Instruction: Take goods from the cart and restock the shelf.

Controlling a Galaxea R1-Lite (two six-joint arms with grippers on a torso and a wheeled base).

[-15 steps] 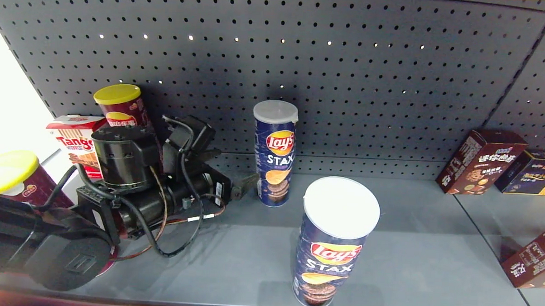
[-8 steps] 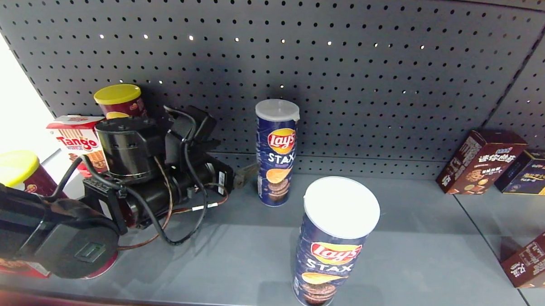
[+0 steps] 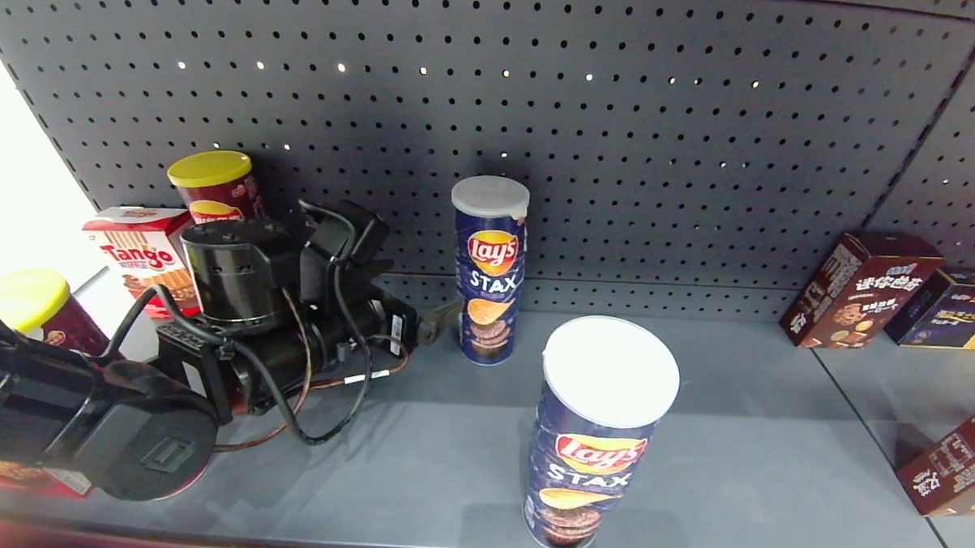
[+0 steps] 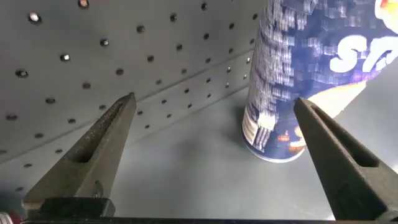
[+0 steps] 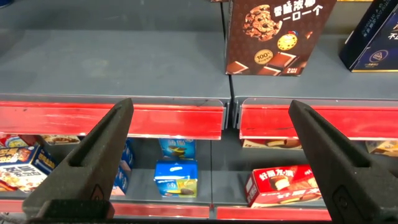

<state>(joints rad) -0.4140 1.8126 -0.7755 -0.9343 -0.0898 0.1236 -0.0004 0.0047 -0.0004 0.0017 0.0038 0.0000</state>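
Where the spread left hand (image 4: 214, 103) points, the rear can (image 3: 487, 278) stands, seemingly untouched.

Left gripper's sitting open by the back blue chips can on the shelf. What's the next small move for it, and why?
Probably ease the left gripper straight back toward the front edge of the shelf, jaws open. The rear blue can stands upright by the pegboard, not clamped, so it looks placed; a straight retreat avoids nudging it or the front blue can.
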